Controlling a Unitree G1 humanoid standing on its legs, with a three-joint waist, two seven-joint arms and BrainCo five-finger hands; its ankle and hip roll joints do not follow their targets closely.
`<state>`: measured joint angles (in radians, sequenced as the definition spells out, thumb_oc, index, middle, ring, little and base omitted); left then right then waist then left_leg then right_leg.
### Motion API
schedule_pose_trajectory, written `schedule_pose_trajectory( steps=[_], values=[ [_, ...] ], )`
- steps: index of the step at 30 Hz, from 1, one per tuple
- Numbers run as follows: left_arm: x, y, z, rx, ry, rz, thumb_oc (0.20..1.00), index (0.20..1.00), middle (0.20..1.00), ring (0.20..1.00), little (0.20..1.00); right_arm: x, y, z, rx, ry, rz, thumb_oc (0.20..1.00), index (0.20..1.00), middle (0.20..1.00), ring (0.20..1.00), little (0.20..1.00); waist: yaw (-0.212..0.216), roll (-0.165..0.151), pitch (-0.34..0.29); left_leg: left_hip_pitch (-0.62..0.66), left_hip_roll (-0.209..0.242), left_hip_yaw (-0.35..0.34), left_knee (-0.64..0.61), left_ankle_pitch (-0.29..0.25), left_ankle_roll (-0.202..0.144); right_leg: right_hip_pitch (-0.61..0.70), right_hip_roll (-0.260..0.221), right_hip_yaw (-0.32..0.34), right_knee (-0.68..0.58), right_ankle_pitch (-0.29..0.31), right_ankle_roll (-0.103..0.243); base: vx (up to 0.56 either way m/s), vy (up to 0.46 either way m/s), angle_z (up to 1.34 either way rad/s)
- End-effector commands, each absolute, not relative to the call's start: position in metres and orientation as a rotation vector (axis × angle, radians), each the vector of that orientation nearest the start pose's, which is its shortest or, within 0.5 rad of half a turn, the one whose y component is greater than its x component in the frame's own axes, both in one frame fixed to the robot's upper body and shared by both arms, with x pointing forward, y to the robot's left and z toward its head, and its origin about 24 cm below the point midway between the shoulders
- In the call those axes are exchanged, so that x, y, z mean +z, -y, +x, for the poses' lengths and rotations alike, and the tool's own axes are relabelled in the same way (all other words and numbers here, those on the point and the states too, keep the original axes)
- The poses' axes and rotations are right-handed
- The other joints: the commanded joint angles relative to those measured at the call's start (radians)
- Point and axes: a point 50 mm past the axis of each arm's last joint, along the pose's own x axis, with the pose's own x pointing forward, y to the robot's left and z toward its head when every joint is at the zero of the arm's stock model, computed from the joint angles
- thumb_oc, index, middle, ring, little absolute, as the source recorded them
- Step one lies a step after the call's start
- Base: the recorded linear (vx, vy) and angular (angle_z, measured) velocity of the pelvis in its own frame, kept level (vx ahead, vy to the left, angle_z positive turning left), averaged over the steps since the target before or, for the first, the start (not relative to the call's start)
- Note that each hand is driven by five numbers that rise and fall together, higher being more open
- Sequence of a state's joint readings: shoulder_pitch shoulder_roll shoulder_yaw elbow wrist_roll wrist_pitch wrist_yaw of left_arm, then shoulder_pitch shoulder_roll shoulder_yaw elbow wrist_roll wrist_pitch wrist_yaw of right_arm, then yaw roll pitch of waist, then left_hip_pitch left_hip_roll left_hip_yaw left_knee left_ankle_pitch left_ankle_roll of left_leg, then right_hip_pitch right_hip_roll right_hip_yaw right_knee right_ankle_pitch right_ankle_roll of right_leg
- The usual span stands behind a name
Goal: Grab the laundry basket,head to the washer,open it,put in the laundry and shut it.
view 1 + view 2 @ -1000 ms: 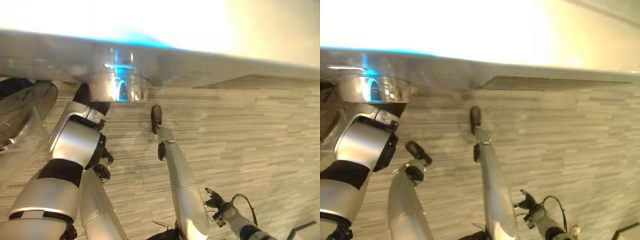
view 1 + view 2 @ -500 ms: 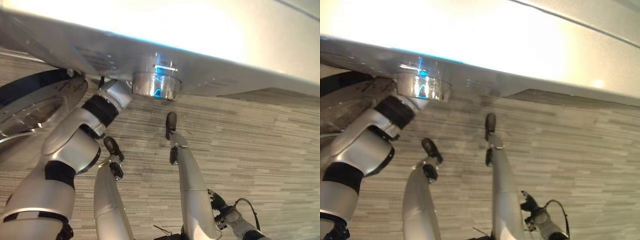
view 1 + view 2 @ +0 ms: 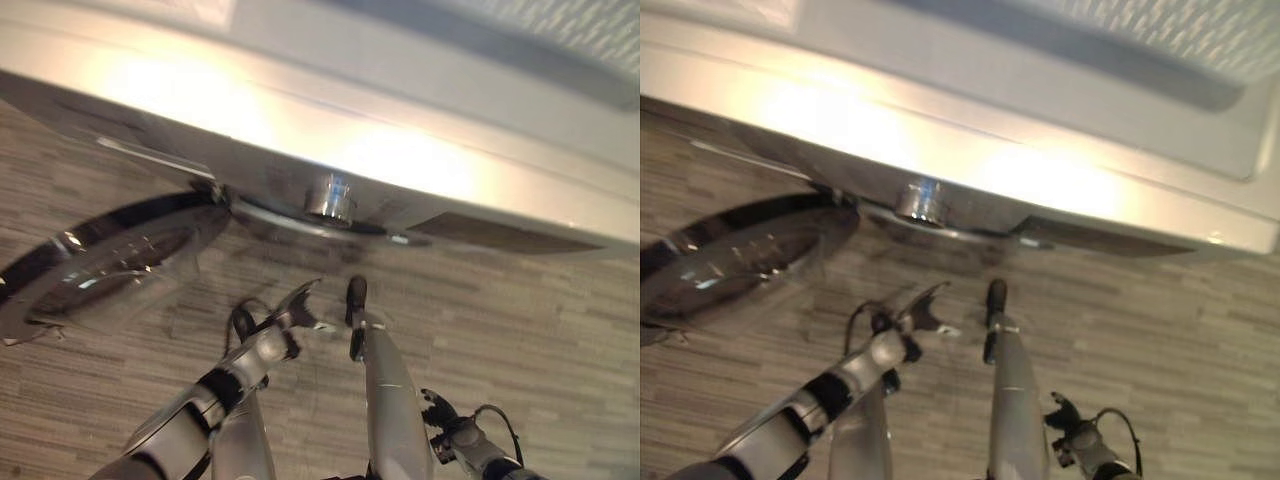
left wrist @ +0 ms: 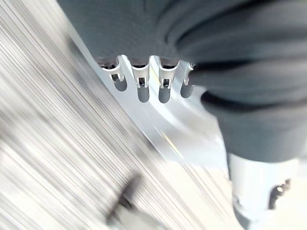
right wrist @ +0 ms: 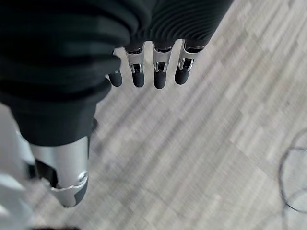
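The white washer point(image 3: 420, 110) stretches across the top of the eye views, with a chrome knob point(image 3: 330, 197) on its front. Its round door point(image 3: 100, 265), chrome-rimmed with dark glass, stands swung out to the left. My left hand point(image 3: 298, 302) hangs in front of the washer, below the knob and apart from both knob and door. Its fingers point(image 4: 139, 86) are relaxed and hold nothing. My right hand point(image 3: 447, 432) is low at the right over the floor, with loose, empty fingers point(image 5: 159, 76).
Grey striped plank flooring point(image 3: 520, 330) runs in front of the washer, with open room to the right. The open door takes up the left side at about arm height.
The whole picture has shifted, so the camera has moved and more of the washer's top shows. My left arm has pulled back from the washer's front near the knob. The door stays swung out.
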<state>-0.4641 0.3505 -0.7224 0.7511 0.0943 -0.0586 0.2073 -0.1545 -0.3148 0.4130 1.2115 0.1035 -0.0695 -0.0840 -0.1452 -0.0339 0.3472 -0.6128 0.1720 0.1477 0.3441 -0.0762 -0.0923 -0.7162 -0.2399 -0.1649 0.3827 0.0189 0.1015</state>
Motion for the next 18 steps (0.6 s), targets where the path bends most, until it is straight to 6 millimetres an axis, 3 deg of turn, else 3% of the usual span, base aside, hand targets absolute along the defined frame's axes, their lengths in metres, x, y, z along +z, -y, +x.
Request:
schedule_pose_trajectory(
  steps=[1, 4, 5, 8, 13, 14, 18],
  values=[
    [-0.016, -0.115, 0.301, -0.429, -0.135, 0.826, 1.0, 1.0, 1.0, 1.0, 1.0, -0.146, 0.266, 0.111, -0.01, -1.145, -0.525, 1.0, 1.0, 1.0, 1.0, 1.0, -0.027, 0.004, 0.007, 0.083, 0.032, -0.062, 0.052, -0.087, -0.031, 0.061, -0.003, 0.052, -0.131, 0.076, 0.066, 0.08, 0.02, 0.15],
    [-0.059, -0.135, 0.274, -0.387, -0.354, 0.751, 1.0, 1.0, 1.0, 1.0, 1.0, -0.148, 0.279, 0.093, -0.071, -1.225, -0.512, 1.0, 1.0, 1.0, 1.0, 1.0, -0.011, 0.007, -0.024, 0.22, 0.035, -0.055, -0.008, -0.077, -0.036, 0.19, 0.002, 0.043, -0.159, 0.069, 0.07, 0.16, 0.036, 0.11],
    [-0.081, -0.149, 0.257, -0.361, -0.472, 0.783, 1.0, 1.0, 1.0, 1.0, 1.0, -0.149, 0.286, 0.079, -0.103, -1.282, -0.501, 1.0, 1.0, 1.0, 1.0, 1.0, -0.003, 0.01, -0.052, 0.308, 0.039, -0.051, -0.053, -0.071, -0.034, 0.263, 0.007, 0.041, -0.166, 0.057, 0.072, 0.2, 0.042, -0.04],
    [-0.095, -0.163, 0.241, -0.362, -0.532, 0.852, 1.0, 1.0, 1.0, 1.0, 1.0, -0.15, 0.29, 0.066, -0.133, -1.326, -0.468, 1.0, 1.0, 1.0, 1.0, 1.0, 0.008, 0.024, -0.084, 0.426, 0.03, -0.041, -0.12, -0.057, -0.032, 0.361, 0.01, 0.037, -0.184, 0.043, 0.077, 0.14, 0.041, -0.09],
    [-0.114, -0.182, 0.214, -0.3, -0.672, 0.8, 1.0, 1.0, 1.0, 1.0, 1.0, -0.155, 0.287, 0.035, -0.163, -1.411, -0.409, 1.0, 1.0, 1.0, 1.0, 1.0, 0.01, 0.035, -0.152, 0.559, 0.029, -0.03, -0.224, -0.012, -0.041, 0.49, 0.013, 0.029, -0.262, 0.043, 0.09, 0.12, 0.023, 0.01],
    [-0.121, -0.19, 0.202, -0.277, -0.729, 0.779, 1.0, 1.0, 1.0, 1.0, 1.0, -0.156, 0.287, 0.022, -0.175, -1.449, -0.389, 1.0, 1.0, 1.0, 1.0, 1.0, 0.005, 0.041, -0.193, 0.603, 0.024, -0.022, -0.278, 0.005, -0.039, 0.519, 0.014, 0.03, -0.298, 0.054, 0.094, 0.18, 0.038, 0.02],
    [-0.133, -0.202, 0.179, -0.218, -0.839, 0.703, 1.0, 1.0, 1.0, 1.0, 1.0, -0.156, 0.289, -0.004, -0.214, -1.528, -0.354, 1.0, 1.0, 1.0, 1.0, 1.0, 0.003, 0.048, -0.254, 0.684, 0.008, 0.015, -0.379, 0.034, -0.04, 0.571, 0.015, 0.039, -0.387, 0.1, 0.112, 0.08, 0.035, -0.06]
  ],
)
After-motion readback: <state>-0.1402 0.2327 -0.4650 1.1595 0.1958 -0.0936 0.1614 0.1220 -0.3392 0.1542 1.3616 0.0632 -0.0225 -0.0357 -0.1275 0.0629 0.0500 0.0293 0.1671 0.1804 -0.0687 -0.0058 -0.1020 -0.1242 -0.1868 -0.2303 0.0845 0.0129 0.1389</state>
